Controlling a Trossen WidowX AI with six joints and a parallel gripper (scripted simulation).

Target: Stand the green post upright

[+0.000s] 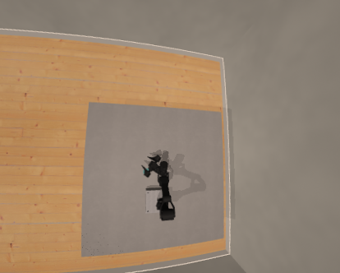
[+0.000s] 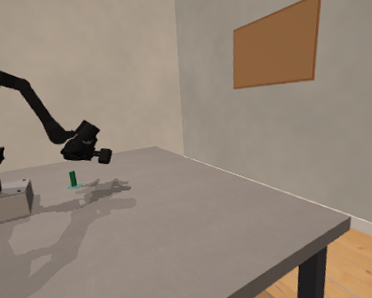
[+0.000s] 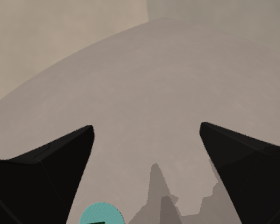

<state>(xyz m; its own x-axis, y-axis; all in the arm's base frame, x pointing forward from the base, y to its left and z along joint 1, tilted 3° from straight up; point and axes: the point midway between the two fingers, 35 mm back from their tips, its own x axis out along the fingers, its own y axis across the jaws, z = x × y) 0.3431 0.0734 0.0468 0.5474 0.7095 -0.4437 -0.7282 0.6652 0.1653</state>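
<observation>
Grey table (image 2: 195, 222): green post (image 2: 72, 178) upright

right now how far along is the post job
Looks done: the green post stands upright on the cyan circle, though I cannot confirm its whole base is inside. In hand: nothing; the gripper is open, raised above and beside the post. Left: apparently nothing.

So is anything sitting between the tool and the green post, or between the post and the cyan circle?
Nothing visible. The green post already stands upright on the cyan circle, and the tool hangs open above and beside it, apart from it, with only bare air between.
</observation>
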